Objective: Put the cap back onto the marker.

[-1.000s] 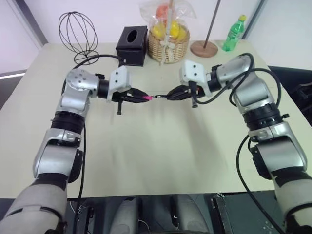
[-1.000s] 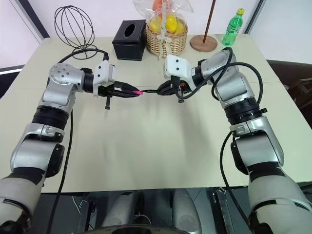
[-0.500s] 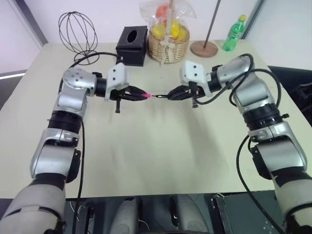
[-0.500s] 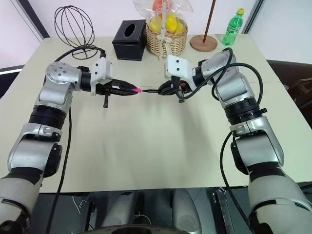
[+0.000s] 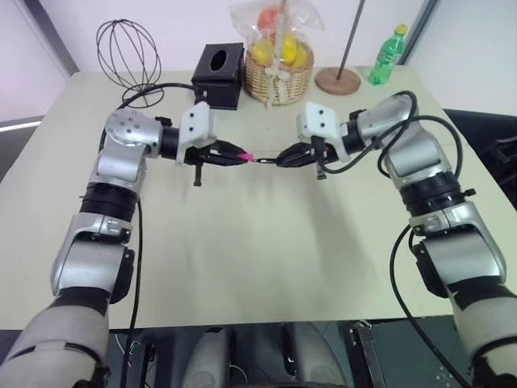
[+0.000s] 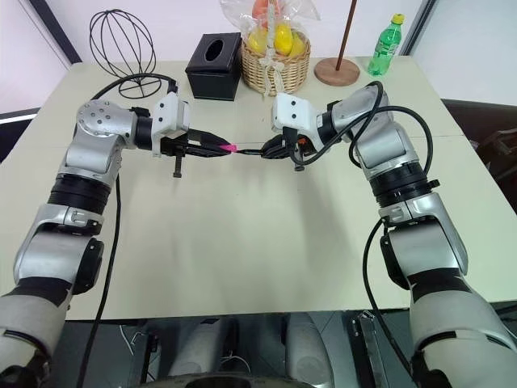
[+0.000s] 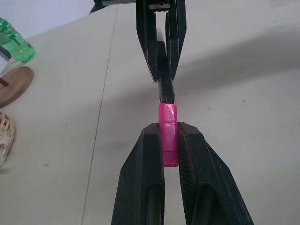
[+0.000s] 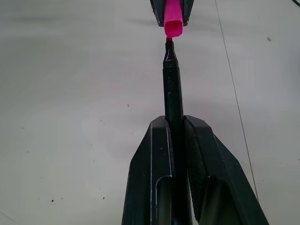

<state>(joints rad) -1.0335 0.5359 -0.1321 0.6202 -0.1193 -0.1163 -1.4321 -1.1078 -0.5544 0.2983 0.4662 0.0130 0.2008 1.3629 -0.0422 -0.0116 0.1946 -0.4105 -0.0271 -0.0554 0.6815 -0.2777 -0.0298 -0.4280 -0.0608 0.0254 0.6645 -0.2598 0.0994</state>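
My left gripper (image 5: 236,153) is shut on the pink cap (image 7: 168,137), whose open end points toward the right arm. The black marker (image 8: 172,89) is clamped in my shut right gripper (image 5: 284,158), tip aimed at the cap. Both are held level above the middle of the beige table (image 5: 258,242). In the right wrist view the marker's fine tip sits right at the mouth of the cap (image 8: 173,21). In the left wrist view the marker (image 7: 165,91) lines up with the cap and meets its end. I cannot tell whether the tip is inside.
Along the table's far edge stand a wire ball frame (image 5: 129,50), a black tissue box (image 5: 219,74), a wrapped fruit basket (image 5: 279,69), a round wooden stand base (image 5: 338,81) and a green bottle (image 5: 388,53). Cables hang off both arms.
The left gripper drew the cap slightly away from the marker tip half a second ago and has brought it back up to the tip. The right gripper has kept still.
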